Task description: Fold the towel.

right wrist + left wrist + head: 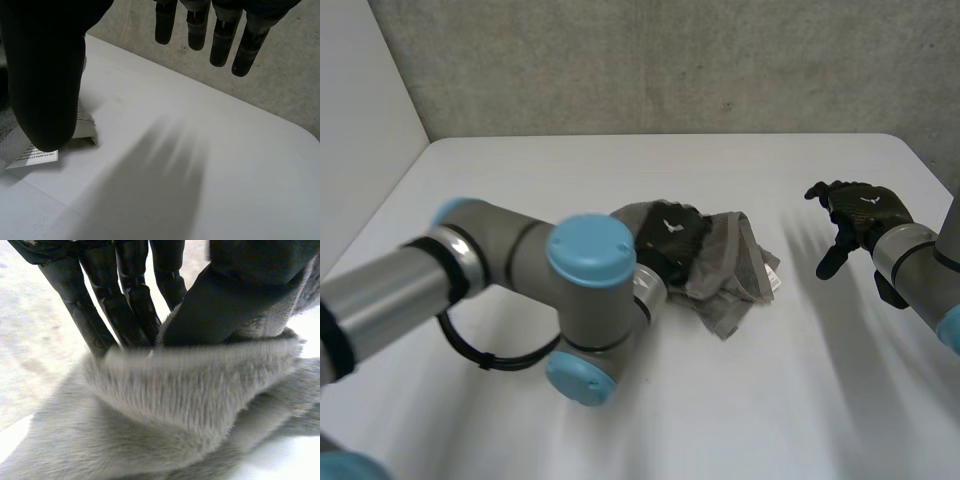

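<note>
Lying bunched in a loose heap near the middle of the white counter [570, 170], the grey towel [732, 272] had the left robot hand [670, 232] set on the side nearer the left arm [500, 262]. In the left wrist view its fingers [125, 305] stood behind a raised fold of the fluffy cloth and its thumb [215, 310] pressed in from the front, so the fold was pinched between them. The right robot hand [855, 212] hung above bare counter well apart from the towel, on the robot's right, fingers straight and spread, thumb apart from them, holding nothing. In the right wrist view a corner of the towel with a small white label [32, 159] lay flat on the counter beside that thumb. The counter was smooth and matte white, with a rounded far corner on the right. Behind it rose a rough grey concrete wall [670, 60], and a plain pale wall [360, 110] ran along the left side.
</note>
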